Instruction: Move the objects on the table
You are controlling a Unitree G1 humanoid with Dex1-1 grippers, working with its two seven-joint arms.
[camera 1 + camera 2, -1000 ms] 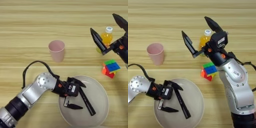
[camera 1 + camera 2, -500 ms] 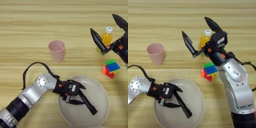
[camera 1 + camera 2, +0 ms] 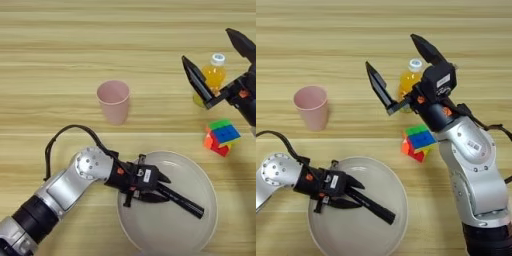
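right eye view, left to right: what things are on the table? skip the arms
pink cup → beige plate, with the black pen lying in it → colour cube. The orange-juice bottle sits further back, roughly above the cube, so its place against the cube is unclear.

The tabletop (image 3: 60, 45) looks like light, smooth wood grain in plank stripes. The cup (image 3: 114, 101) is matt pink plastic. The plate (image 3: 200, 220) has a smooth beige, faintly glossy face. The pen (image 3: 181, 201) is glossy black. Both arms show brushed silver metal shells.
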